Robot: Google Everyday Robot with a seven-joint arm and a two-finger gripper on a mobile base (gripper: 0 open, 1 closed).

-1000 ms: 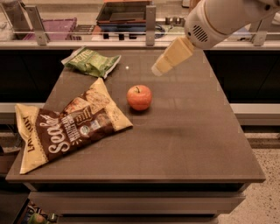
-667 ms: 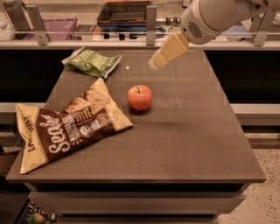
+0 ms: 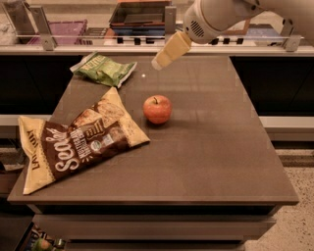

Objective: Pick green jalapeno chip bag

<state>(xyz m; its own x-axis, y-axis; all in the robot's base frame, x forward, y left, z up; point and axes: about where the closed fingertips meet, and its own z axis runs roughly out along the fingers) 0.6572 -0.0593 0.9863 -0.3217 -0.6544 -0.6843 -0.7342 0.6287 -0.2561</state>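
Observation:
The green jalapeno chip bag (image 3: 104,69) lies flat at the far left corner of the brown table (image 3: 206,147), crinkled, with white lettering. My gripper (image 3: 161,61) hangs from the white arm at the top of the view. It is above the far middle of the table, to the right of the bag and apart from it. It holds nothing that I can see.
A red apple (image 3: 157,109) sits mid-table. A large brown and cream "Sea Salt" bag (image 3: 73,139) lies at the left front. Behind the table runs a counter rail with trays (image 3: 140,14) and a purple bin (image 3: 66,29).
The gripper has moved left along the far side of the table, closer to the green bag. The bags and apple have not moved.

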